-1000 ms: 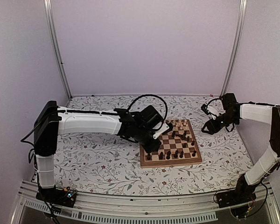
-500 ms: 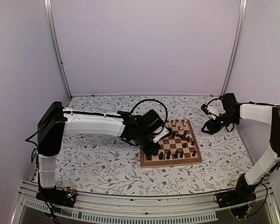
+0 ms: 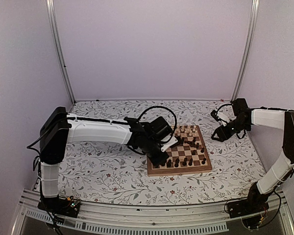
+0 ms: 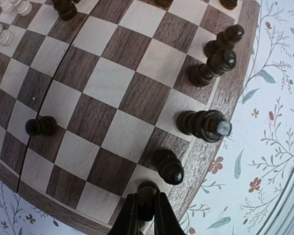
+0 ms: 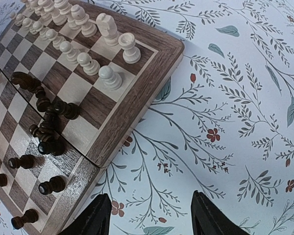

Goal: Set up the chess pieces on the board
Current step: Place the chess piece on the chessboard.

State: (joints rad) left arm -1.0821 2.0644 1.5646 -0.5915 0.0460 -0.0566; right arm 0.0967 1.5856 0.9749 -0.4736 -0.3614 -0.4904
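The board point(image 3: 202, 168) lies right of centre on the floral cloth. Pale pieces point(image 3: 188, 131) stand in its far rows. Dark pieces point(image 3: 186, 160) are spread over the middle and near rows, some lying down point(image 5: 46, 117). My left gripper point(image 3: 159, 156) is at the board's near left corner. In the left wrist view it point(image 4: 146, 215) is shut on a dark piece point(image 4: 147, 193), held over a light edge square beside another dark piece point(image 4: 167, 166). My right gripper point(image 3: 216, 132) is open and empty above the cloth, right of the board point(image 5: 137, 93).
Dark pieces point(image 4: 203, 125) stand along the board's edge row close to my left fingers. A single dark pawn point(image 4: 40, 126) lies further in. Pale pieces point(image 5: 88, 29) line the board's far end. Metal frame posts point(image 3: 59, 49) and walls surround the table.
My left arm has moved down and toward the board's near left corner, carrying the dark piece low over the edge squares. The right arm has not moved.
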